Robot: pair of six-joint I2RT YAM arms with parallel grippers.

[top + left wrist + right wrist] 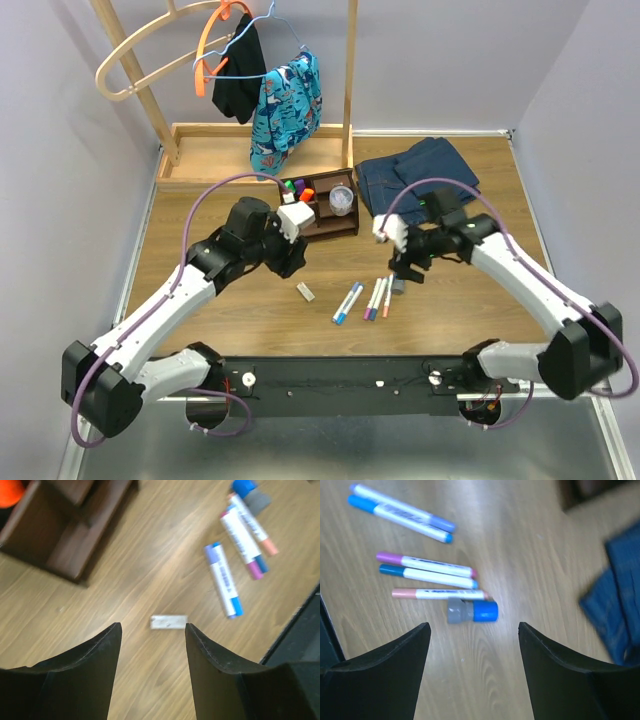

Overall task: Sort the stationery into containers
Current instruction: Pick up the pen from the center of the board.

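Left wrist view: the left gripper [152, 627] hangs with its jaws wide open over the small white eraser [169, 622] at mid frame, but high above it and not lined up to grab it. The right gripper [474, 627] is open too, above the blue-capped bottle [472, 611], which lies on the table [530, 555] beside the pens [427, 575]. The brown organiser [335, 228] sits at upper middle of the top view. Pen print is too blurry to read.

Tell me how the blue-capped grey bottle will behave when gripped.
The blue-capped grey bottle lies on its side and looks round, so it probably rolls if nudged. Small, so likely light. The peach-capped white pen beside it may shift.
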